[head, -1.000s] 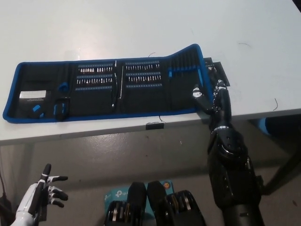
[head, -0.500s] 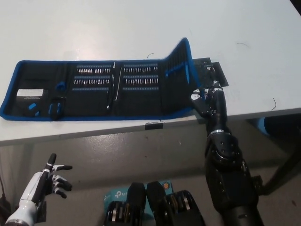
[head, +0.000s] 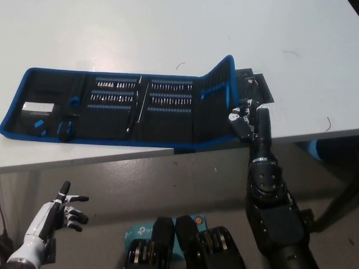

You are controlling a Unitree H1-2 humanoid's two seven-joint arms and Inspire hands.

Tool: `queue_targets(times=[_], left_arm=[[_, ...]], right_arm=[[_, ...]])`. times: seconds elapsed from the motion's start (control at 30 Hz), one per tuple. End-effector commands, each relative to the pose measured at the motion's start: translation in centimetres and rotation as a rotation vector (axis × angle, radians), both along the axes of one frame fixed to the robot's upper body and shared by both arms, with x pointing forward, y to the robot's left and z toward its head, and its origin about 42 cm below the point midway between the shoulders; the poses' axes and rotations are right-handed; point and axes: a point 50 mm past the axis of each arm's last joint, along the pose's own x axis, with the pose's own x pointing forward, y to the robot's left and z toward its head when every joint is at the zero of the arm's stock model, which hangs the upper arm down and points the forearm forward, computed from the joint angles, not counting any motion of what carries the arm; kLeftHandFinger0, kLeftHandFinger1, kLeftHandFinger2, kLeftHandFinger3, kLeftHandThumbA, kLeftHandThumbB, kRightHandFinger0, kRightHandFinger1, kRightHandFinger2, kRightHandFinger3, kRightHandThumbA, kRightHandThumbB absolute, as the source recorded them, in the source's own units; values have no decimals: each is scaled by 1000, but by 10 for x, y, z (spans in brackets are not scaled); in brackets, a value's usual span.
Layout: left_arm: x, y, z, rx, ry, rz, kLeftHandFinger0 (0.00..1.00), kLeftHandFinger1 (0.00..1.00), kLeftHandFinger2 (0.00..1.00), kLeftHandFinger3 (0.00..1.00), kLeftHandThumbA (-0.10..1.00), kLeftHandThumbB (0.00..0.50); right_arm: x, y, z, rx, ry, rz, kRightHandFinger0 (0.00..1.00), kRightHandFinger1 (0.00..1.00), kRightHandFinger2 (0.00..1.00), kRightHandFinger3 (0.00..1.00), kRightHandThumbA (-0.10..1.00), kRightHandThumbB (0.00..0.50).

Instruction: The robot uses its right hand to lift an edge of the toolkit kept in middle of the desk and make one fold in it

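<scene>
Currently, head view only. My right hand (head: 244,119) is at the right end of the toolkit (head: 112,106), fingers curled at the raised end flap; I judge it holds that flap, though the contact itself is dark on dark and hard to make out. My left hand (head: 56,217) rests well below the toolkit, off the desk (head: 168,33), fingers spread, holding nothing.

Location: toolkit lies open on the desk, along its near edge, with the near border slightly overhanging toward me near the middle.

Orientation: long axis runs left to right across the desk. Inside face up, rows of bits showing in the middle panels, small pouches and a white label at the left end. Blue piping all round.

Progress, as judged: lift is started. The rightmost panel stands tilted up from the desk, its top edge leaning toward the bit panels; the rest of the toolkit is flat. Fold not yet made. Remaining: carry the raised panel over leftward until it lies on the bit panels, then let go.

Dark flat piece (head: 255,87) lies on the desk just right of the raised panel; what it is, cannot tell.
</scene>
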Motion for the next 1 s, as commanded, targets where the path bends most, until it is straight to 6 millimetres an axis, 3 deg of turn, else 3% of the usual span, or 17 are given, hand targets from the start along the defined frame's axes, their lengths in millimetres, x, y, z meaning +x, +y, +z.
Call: queue_targets(times=[0.0, 0.07, 0.1, 0.17, 0.2, 0.23, 0.37, 0.47, 0.5, 0.57, 0.6, 0.63, 0.73, 0.83, 0.87, 0.97], left_arm=[[5, 8, 11, 36, -21, -39, 431, 448, 359, 605, 1000, 500], [5, 8, 11, 36, -21, -43, 419, 441, 357, 594, 1000, 500], [6, 8, 11, 32, -18, -44, 429, 444, 359, 603, 1000, 496], [6, 9, 10, 35, -20, -40, 424, 431, 351, 600, 1000, 500], [6, 9, 11, 36, -19, -41, 421, 432, 356, 605, 1000, 500], [6, 8, 11, 39, -24, -50, 402, 421, 350, 611, 1000, 500], [8, 7, 13, 39, -26, -53, 413, 428, 342, 581, 1000, 500], [9, 4, 13, 36, -32, -62, 418, 435, 344, 586, 1000, 500], [8, 4, 13, 38, -35, -64, 419, 435, 345, 588, 1000, 500], [10, 2, 14, 46, -39, -68, 398, 417, 333, 576, 1000, 500], [11, 1, 15, 43, -40, -67, 396, 415, 332, 573, 1000, 500], [12, 0, 16, 45, -41, -72, 398, 410, 321, 566, 1000, 500], [17, -3, 19, 45, -43, -82, 403, 413, 329, 578, 1000, 500], [21, -3, 21, 42, -56, -95, 382, 396, 311, 580, 1000, 482], [22, -2, 23, 37, -54, -92, 380, 396, 300, 582, 1000, 464], [25, -1, 25, 39, -52, -92, 384, 409, 329, 610, 1000, 448]], right_arm=[[12, 26, 29, -183, 32, 111, 0, 0, 0, 262, -100, 149], [18, 31, 43, -247, 12, 131, 0, 0, 0, 241, -100, 171], [26, 39, 64, -351, -27, 157, 0, 18, 40, 219, -100, 221], [32, 53, 85, -520, -67, 215, 0, 35, 54, 202, -100, 222], [32, 56, 88, -543, -73, 226, 0, 21, 40, 217, -100, 216], [34, 67, 96, -614, -95, 264, 0, 56, 72, 308, -100, 245], [31, 95, 109, -757, -131, 350, 0, 0, 19, 312, -100, 244], [26, 116, 116, -896, -172, 414, 0, 0, 32, 340, -100, 292], [23, 123, 117, -936, -186, 426, 0, 0, 7, 198, -100, 266], [20, 133, 118, -985, -214, 443, 0, 0, 0, 292, -100, 257], [18, 136, 117, -987, -218, 449, 0, 0, 0, 399, -100, 264], [17, 142, 115, -1026, -218, 461, 0, 0, 20, 417, -100, 252], [12, 146, 108, -1066, -227, 481, 0, 0, 31, 408, -100, 267], [5, 143, 81, -1174, -191, 543, 0, 13, 89, 434, -100, 273], [4, 140, 74, -1184, -194, 547, 0, 1, 47, 414, -100, 304], [2, 130, 55, -1221, -154, 569, 0, 58, 124, 418, -100, 265]])
